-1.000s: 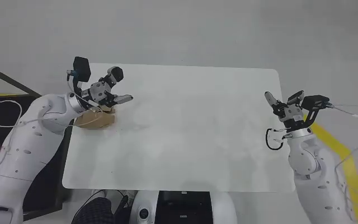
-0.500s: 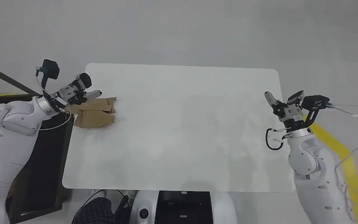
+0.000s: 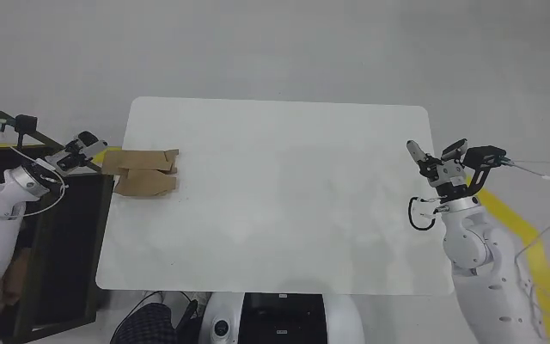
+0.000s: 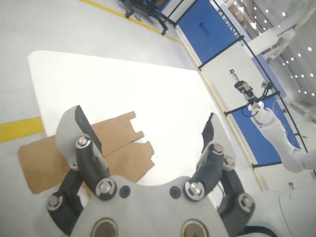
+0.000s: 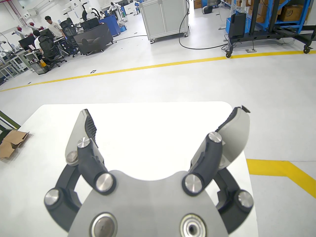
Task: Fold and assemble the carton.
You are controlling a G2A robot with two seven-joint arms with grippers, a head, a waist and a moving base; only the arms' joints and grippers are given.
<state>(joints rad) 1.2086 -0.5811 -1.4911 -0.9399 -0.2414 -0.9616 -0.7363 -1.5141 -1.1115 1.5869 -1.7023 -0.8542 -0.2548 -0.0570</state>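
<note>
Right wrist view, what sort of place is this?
Likely a robotics lab or workshop hall: a yellow floor line, blue shelving holding cardboard boxes, and workstations with chairs beyond the white table.

bench (image 3: 284, 215): white, rounded corners | black-framed bin (image 3: 60, 267): on floor, just left of bench | yellow floor line (image 3: 509, 222): right of bench | blue panels (image 4: 209, 31): beyond bench's right side

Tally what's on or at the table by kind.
Flat brown cardboard carton: 1
Open grey end effectors: 2 (left end effector, right end effector)
White rounded-corner table: 1
Total: 4
</note>
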